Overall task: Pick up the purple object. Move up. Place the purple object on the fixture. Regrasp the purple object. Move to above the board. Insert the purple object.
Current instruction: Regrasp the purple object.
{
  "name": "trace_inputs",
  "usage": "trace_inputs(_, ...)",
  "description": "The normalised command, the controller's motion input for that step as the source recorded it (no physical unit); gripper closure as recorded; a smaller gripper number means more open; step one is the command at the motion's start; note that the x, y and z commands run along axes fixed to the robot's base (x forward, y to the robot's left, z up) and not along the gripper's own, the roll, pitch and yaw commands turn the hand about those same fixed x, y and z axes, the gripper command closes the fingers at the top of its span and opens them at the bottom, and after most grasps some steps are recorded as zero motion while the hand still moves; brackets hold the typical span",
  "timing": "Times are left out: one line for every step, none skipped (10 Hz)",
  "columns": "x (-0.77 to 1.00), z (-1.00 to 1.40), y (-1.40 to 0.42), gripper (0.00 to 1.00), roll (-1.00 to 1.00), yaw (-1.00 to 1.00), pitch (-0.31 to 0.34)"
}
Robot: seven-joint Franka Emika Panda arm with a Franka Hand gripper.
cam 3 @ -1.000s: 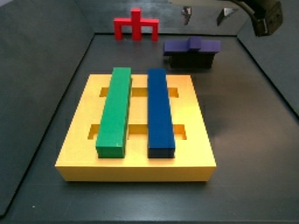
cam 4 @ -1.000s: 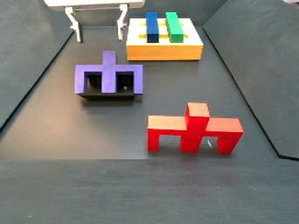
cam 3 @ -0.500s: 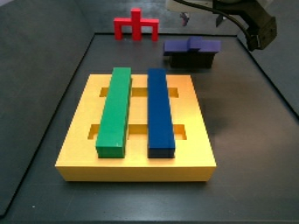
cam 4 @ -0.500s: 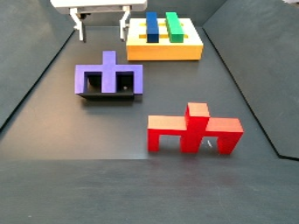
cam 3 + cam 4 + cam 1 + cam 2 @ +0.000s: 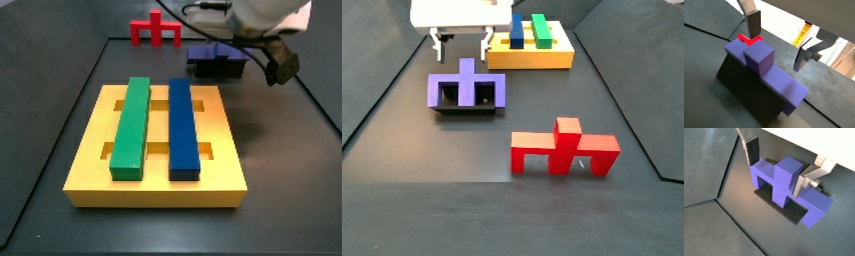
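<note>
The purple object (image 5: 784, 183) is seated on the dark fixture (image 5: 784, 208), its upright stem left exposed for a regrasp. The gripper (image 5: 777, 168) is poised just above with jaws wide apart and empty, straddling the stem. The object is seen as blocky, matte and smooth-faced.

White gripper (image 5: 460, 38) body, flat silver fingers (image 5: 752, 150), dark pads, black cable.

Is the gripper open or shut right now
Open. In a wrist view the gripper hangs over the purple object on the fixture, fingers apart, holding nothing.
</note>
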Motion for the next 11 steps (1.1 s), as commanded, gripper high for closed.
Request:
trace_inputs(0.00,-0.30,-0.04,0.00,0.32,0.00,0.000)
trace_inputs(0.00,-0.27,-0.03,0.00,0.31,0.00,0.000)
trace_inputs(-0.01,-0.21,-0.01,0.00,0.24,0.00,0.000)
trace_inputs(0.00,-0.19,0.00,0.00,0.21,-0.01,0.000)
trace_inputs(0.00,-0.17,0.00,0.00,0.21,-0.04,0.000)
trace_inputs(-0.01,-0.19,0.00,0.00,0.16,-0.02,0.000)
trace_inputs(0.00,-0.10,0.00,0.00,0.09,0.00,0.000)
trace_inputs(0.00,0.00,0.00,0.00,0.03,0.00,0.000)
trace_inputs(0.00,-0.03,0.00,0.00,0.00,0.00,-0.017)
trace_inputs(-0.02,-0.07,0.00,0.00,0.00,0.00,-0.066)
trace_inputs(-0.03,-0.10,0.00,0.00,0.00,0.00,-0.080)
